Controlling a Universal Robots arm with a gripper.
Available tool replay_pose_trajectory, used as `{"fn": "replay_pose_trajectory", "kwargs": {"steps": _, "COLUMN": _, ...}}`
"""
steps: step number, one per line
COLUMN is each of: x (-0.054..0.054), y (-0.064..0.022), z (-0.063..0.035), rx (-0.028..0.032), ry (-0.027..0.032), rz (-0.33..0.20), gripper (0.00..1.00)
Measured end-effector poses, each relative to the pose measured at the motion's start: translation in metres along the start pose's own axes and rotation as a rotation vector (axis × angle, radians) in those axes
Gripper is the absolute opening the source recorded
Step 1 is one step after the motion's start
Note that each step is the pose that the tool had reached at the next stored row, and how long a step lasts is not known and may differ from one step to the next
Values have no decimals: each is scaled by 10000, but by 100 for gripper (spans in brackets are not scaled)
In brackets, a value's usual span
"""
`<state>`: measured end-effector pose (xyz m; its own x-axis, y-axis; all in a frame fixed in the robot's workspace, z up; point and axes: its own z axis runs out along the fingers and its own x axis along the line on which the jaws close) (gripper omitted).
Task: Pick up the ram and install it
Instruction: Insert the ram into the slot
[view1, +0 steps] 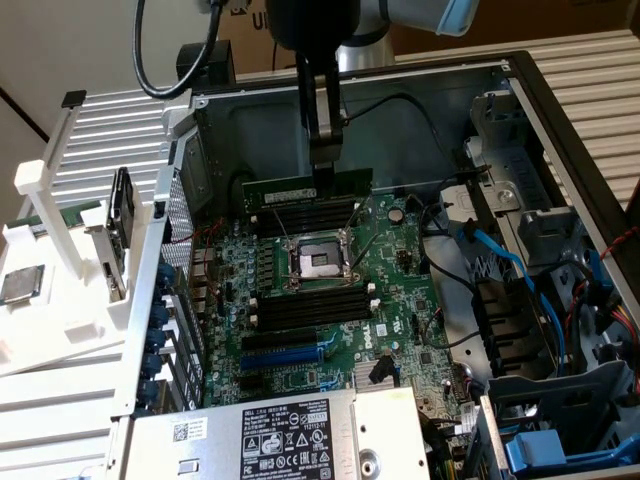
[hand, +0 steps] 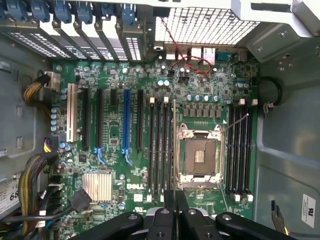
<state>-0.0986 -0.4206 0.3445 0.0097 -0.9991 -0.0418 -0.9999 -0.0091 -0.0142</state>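
The gripper (view1: 327, 172) pinches the ram (view1: 300, 188) tight by its top edge, holding it just above the black slots (view1: 300, 215) on the motherboard (view1: 400, 290).

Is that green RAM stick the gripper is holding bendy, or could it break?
The ram is probably stiff: it stays straight while the gripper pinches only its middle. It looks thin and flat, so likely light. Its bare board suggests it's fragile, so hard pushing over the motherboard could damage it.
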Motion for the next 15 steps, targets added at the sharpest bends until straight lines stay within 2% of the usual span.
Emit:
{"fn": "replay_pose_trajectory", "kwargs": {"steps": 3, "x": 0, "y": -18, "z": 59, "rx": -5, "ry": 11, "rz": 42, "gripper": 12}}
{"fn": "replay_pose_trajectory", "kwargs": {"steps": 8, "x": -34, "y": -19, "z": 132, "rx": -1, "ry": 76, "rz": 91, "gripper": 12}}
{"fn": "replay_pose_trajectory", "kwargs": {"steps": 12, "x": -70, "y": -17, "z": 168, "rx": 37, "ry": 147, "rz": 104, "gripper": 12}}
{"fn": "replay_pose_trajectory", "kwargs": {"steps": 15, "x": -126, "y": -15, "z": 189, "rx": 111, "ry": 209, "rz": 100, "gripper": 12}}
